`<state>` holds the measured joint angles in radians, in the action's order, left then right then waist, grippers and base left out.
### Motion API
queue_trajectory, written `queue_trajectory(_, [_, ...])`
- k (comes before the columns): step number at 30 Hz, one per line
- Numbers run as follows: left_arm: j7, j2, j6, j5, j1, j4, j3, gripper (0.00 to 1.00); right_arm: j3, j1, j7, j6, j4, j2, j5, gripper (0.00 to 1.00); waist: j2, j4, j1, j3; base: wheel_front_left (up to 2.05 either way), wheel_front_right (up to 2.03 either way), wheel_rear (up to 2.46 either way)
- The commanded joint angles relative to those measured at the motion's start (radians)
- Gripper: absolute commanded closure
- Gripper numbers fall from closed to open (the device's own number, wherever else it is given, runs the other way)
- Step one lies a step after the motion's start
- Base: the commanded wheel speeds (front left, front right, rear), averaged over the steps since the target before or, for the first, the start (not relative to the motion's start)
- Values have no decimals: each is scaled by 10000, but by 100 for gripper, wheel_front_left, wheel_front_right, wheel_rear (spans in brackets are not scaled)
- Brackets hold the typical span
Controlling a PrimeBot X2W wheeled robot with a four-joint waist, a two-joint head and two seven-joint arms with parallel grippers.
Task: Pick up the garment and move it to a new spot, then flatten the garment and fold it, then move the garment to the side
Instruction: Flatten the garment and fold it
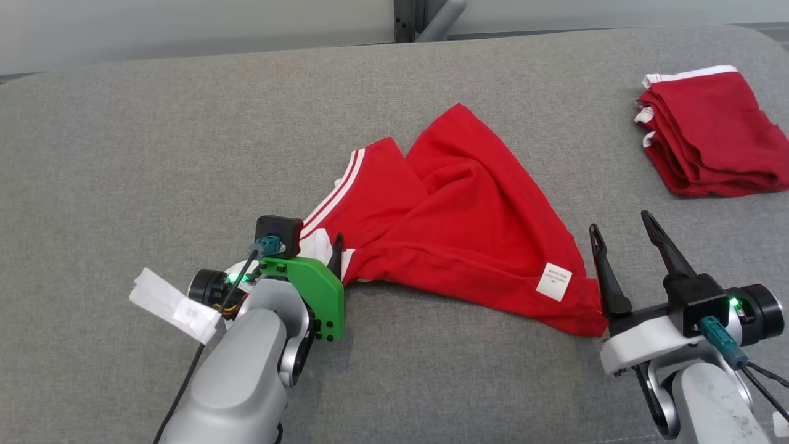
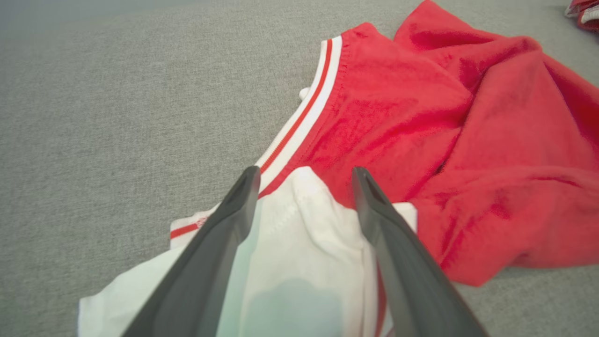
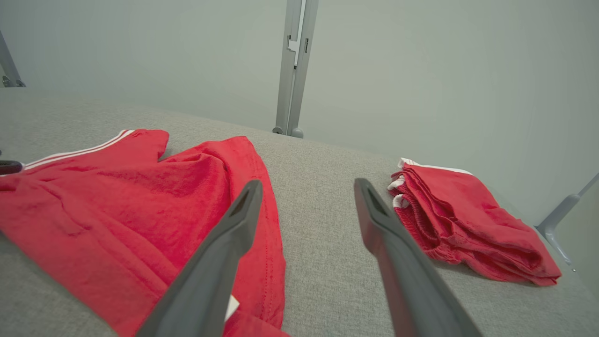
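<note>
**Desk:** What goes under the head view?

**Photographer:** A red garment (image 1: 468, 228) with white-striped trim lies crumpled in the middle of a grey padded surface (image 1: 154, 154), fanning out toward the far side. A white label (image 1: 553, 281) shows near its lower right hem.

**Desk:** And the left arm?

**Photographer:** The left gripper (image 2: 305, 174) sits at the garment's near-left end. Its wrist view shows the two dark fingers (image 2: 224, 243) spread wide, with the garment's white fabric (image 2: 304, 224) bunched between them. The jaws are parted and are not pressing the cloth. The striped band runs away from the left fingertip, and the red body spreads to the right of that view.

**Desk:** The right one?

**Photographer:** The right gripper (image 1: 619, 223) is also wide apart and has nothing in it. It is at the lower right of the head view. The garment's near-right corner lies just beside the base of its left finger; I cannot tell whether they touch. In the right wrist view the red cloth lies under and to the left of the left finger, and bare grey padding shows between the two fingers.

**Desk:** Anything else?

**Photographer:** A folded red stack (image 1: 709, 135) with white edging sits at the far right, well apart from the garment.
</note>
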<state>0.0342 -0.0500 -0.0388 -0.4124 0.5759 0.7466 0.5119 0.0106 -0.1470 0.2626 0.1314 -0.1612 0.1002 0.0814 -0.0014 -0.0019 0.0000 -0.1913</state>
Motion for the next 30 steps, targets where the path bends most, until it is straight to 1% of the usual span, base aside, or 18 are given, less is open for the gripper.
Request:
queue_trajectory(1, [93, -18, -172, 73, 85, -58, 57, 0, -80, 145, 25, -16, 47, -34, 57, 0, 14, 64, 0, 12, 0, 0, 0])
queue_trajectory(3, [337, -19, -331, 18, -52, -133, 167, 0, -149, 194, 25, -16, 63, -60, 83, 0, 14, 136, 0, 30, 0, 0, 0])
queue_trajectory(4, [489, -19, -387, 46, -126, -153, 238, 8, -170, 198, 25, -16, 66, -71, 92, 0, 14, 174, 0, 42, 0, 0, 0])
queue_trajectory(5, [647, -20, -433, 58, -204, -184, 302, 33, -170, 192, 25, -16, 65, -83, 91, 0, 14, 208, 0, 54, 0, 0, 0])
queue_trajectory(6, [795, -20, -466, 35, -268, -225, 340, 54, -158, 186, 25, -16, 62, -96, 83, 0, 14, 236, 0, 64, 0, 0, 0])
queue_trajectory(8, [1067, -19, -493, -36, -386, -324, 422, 73, -121, 159, 25, -16, 53, -117, 72, 0, 14, 279, 0, 84, 0, 0, 0])
queue_trajectory(9, [1167, -19, -504, -43, -431, -375, 450, 78, -108, 142, 25, -16, 48, -128, 73, 0, 14, 293, 0, 91, 0, 0, 0])
queue_trajectory(10, [1238, -19, -515, -64, -477, -435, 473, 95, -89, 126, 25, -16, 42, -140, 76, 0, 14, 302, 0, 96, 0, 0, 0])
queue_trajectory(11, [1318, -20, -538, -84, -517, -479, 489, 100, -76, 107, 25, -16, 35, -147, 75, 0, 14, 309, 0, 98, 0, 0, 0])
queue_trajectory(15, [1441, -73, -562, -150, -612, -632, 508, 100, -39, 43, 25, -16, 27, -166, 77, 0, 14, 297, 0, 89, 0, 0, 0])
queue_trajectory(18, [1039, -145, -623, -201, -549, -902, 360, 100, -80, 9, 25, -16, 77, -131, 50, 0, 14, 259, 0, 66, 0, 0, 0])
queue_trajectory(22, [242, -291, -697, -59, -156, -1233, 185, 100, -155, -37, 25, -16, 114, -107, 44, 0, 14, 171, 0, 21, 0, 0, 0])
queue_trajectory(23, [-134, -370, -769, 39, 93, -1311, 105, 100, -155, -69, 25, -16, 108, -110, 56, 0, 14, 93, 0, 1, 0, 0, 0])
queue_trajectory(25, [-495, -462, -856, 195, 452, -1348, 35, 100, -133, -118, 25, -16, 108, -129, 69, 0, 14, -2, 0, -22, 0, 0, 0])
queue_trajectory(26, [-890, -473, -930, 250, 873, -1412, -51, 100, -129, -190, 25, -16, 125, -144, 86, 0, 14, -81, 0, -45, 0, 0, 0])
queue_trajectory(30, [-1803, -508, -1098, 497, 1676, -1546, -207, 100, -177, -268, 25, -16, 134, -127, 101, 0, 14, -198, 0, -90, 0, 0, 0])
